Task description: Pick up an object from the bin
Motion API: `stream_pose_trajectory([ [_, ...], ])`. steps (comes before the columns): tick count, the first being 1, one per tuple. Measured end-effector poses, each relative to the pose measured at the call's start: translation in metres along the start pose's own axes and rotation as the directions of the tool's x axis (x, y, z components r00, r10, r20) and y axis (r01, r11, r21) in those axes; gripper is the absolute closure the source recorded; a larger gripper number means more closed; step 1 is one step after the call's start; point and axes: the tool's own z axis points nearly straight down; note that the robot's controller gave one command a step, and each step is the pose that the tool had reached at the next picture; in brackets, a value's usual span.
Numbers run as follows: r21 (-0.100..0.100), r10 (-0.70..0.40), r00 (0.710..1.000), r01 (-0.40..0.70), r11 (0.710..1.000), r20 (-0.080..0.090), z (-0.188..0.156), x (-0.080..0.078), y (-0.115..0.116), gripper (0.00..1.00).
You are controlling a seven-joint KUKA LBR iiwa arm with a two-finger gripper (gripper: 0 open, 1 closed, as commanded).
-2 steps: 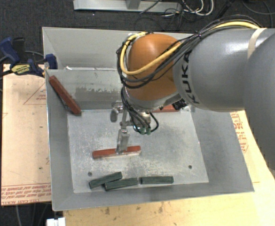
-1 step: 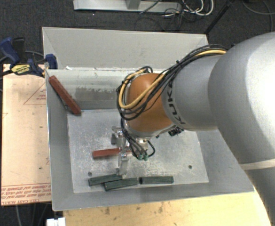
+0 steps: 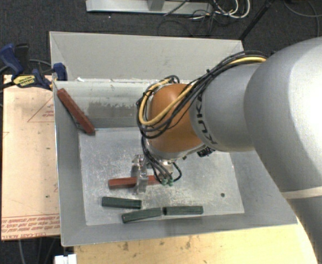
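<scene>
gripper (image 3: 141, 183): fingers pinching narrow on the red-brown bar (image 3: 121, 183), mid-floor
risk: bar likely twisting or slipping out while lifting
cause: small pinch gripping a long bar

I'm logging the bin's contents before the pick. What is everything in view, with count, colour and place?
Bin: 1, grey metal, middle of the view.
Red-brown bars: 2; one leaning against the left wall near the far corner, one flat mid-floor, at the end effector.
Dark green bars: 3, on the floor near the front edge; left, middle, right.
Arm: 1, silver with orange wrist cover and cables, from the right.
End effector: 1, metal, down at the flat red-brown bar.
</scene>
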Motion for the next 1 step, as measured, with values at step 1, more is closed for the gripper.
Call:
stream_pose_trajectory([
  [1, 0.000, -0.094, 0.996, 0.094, 0.996, 0.010, -0.1492, -0.0145, 0.0007, 1.00],
])
